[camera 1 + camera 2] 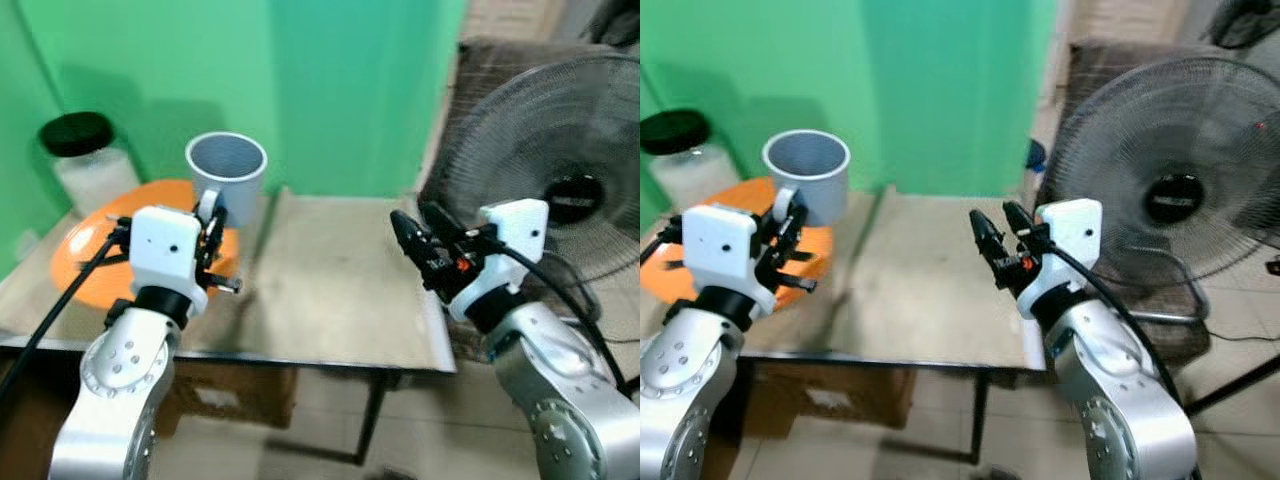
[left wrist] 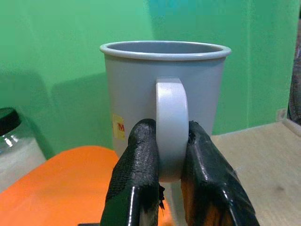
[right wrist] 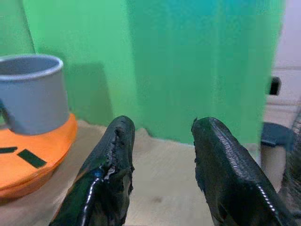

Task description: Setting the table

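A plain grey plastic mug (image 2: 164, 94) with a rolled rim and a thick loop handle is held upright by the left gripper (image 2: 171, 155), whose two black fingers (image 2: 136, 179) pinch the handle from either side. The mug is above the near right part of a round orange plate (image 1: 95, 255) on the left end of the beige table (image 1: 330, 280); its base is well clear of the plate. A small yellow sticker (image 2: 118, 127) on the mug's side carries a red letter "M" (the rest is hidden behind the finger). The right gripper (image 3: 162, 165) hangs over the table's right edge with its fingers spread apart, holding nothing. Between the arms lies bare tabletop. A black-lidded clear jar (image 1: 88, 160) stands behind the plate, a black-caged electric fan (image 1: 555, 190) just beyond the right edge.
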`<state>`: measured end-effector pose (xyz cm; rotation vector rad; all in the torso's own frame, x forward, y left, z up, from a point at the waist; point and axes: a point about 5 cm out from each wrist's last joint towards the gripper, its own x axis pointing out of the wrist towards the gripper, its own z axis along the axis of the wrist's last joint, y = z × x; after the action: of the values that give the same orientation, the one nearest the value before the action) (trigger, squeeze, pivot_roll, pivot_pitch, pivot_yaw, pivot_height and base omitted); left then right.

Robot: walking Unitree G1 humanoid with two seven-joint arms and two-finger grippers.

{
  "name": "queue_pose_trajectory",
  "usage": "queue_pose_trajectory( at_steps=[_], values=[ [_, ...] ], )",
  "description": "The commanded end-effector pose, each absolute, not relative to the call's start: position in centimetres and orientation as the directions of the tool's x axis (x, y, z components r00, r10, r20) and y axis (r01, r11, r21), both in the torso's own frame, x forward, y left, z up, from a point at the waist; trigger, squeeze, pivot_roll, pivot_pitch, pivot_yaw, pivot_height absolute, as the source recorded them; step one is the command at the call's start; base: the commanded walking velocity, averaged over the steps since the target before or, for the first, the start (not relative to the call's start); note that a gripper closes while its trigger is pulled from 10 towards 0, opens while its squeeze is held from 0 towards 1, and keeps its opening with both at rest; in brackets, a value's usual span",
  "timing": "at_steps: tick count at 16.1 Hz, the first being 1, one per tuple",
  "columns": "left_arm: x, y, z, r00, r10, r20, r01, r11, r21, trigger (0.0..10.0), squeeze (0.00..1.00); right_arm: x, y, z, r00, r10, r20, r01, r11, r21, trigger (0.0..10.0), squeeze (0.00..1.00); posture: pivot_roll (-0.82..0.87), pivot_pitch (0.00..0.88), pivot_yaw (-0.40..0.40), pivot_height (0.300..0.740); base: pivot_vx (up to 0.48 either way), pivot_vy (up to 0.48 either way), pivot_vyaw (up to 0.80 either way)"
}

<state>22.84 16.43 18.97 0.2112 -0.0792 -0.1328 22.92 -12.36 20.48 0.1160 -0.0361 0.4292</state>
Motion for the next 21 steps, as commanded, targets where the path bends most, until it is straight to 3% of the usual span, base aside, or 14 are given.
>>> queue_pose_trajectory(
  at_steps=[1,10,21],
  values=[
    [22.8,15.9,19.2,0.982,-0.172,0.073,0.151,0.961,0.234,10.0,0.00,22.7,-12.9,20.3,0.924,0.381,0.040,-0.383,0.918,0.103,10.0,0.00,0.00,0.000,0.027,0.740,0.000,0.000,-0.80],
    [23.6,16.6,18.5,0.991,-0.119,0.057,0.100,0.959,0.265,10.0,0.00,24.4,-15.0,18.7,0.985,0.153,-0.073,-0.152,0.988,0.018,10.0,0.00,-0.01,0.000,0.022,0.740,0.000,-0.112,-0.80],
    [24.7,16.6,18.1,0.992,-0.115,0.055,0.098,0.963,0.252,10.0,0.00,24.1,-16.0,18.0,0.993,0.081,-0.087,-0.083,0.996,-0.018,10.0,0.00,-0.04,0.000,0.044,0.740,0.000,-0.257,-0.80]
  ],
)
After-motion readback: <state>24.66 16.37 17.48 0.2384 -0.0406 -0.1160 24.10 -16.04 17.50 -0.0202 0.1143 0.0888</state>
